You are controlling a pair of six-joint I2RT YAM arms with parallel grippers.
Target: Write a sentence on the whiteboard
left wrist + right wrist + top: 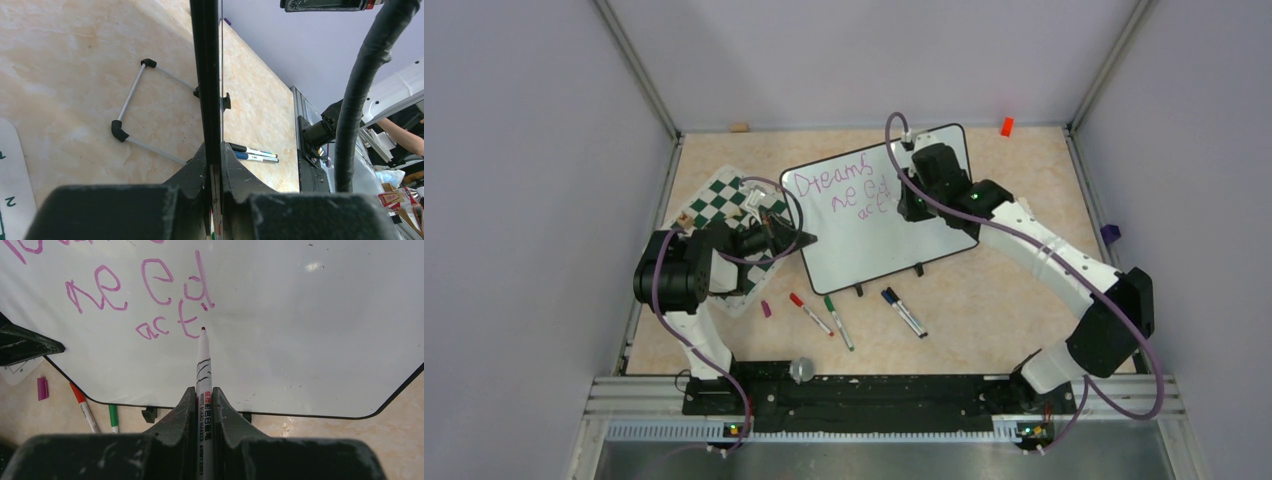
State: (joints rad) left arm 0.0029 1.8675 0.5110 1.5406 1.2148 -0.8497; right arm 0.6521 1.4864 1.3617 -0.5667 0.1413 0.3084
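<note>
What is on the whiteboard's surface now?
The sentence, pink: "Dreams need act". The marker in the right gripper has its tip beside the last letter. The right arm covers the whiteboard's upper right part.

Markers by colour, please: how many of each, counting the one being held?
Red-capped marker: 1
Green-capped marker: 1
Blue-capped marker: 1
Black-capped marker: 1
Purple marker in the right gripper: 1
Total: 5

Beige tbl, chess mat, whiteboard, 4 markers, purple cap
</note>
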